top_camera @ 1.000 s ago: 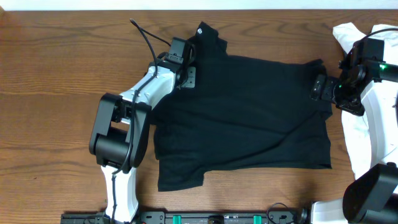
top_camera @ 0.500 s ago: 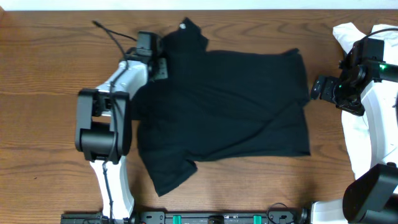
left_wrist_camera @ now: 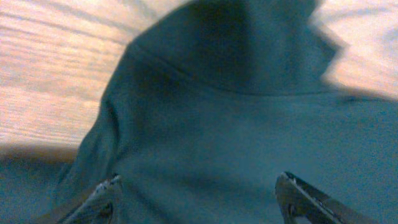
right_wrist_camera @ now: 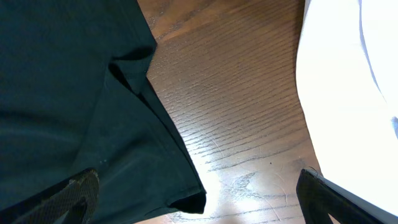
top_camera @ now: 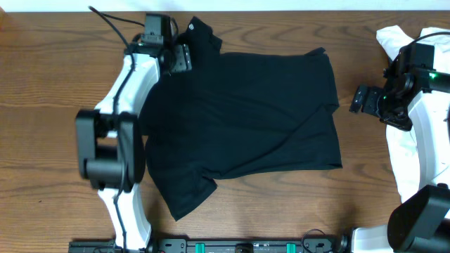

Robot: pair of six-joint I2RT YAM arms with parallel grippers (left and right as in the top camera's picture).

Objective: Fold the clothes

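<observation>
A black shirt (top_camera: 239,119) lies spread out on the middle of a wooden surface (top_camera: 42,84). The left claw (top_camera: 184,57) is spread over its far left corner. The right claw (top_camera: 356,100) is spread just beside its right edge.

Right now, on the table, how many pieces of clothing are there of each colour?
black shirt: 1
white shirt: 1, partly hidden under the right arm
total: 2
</observation>
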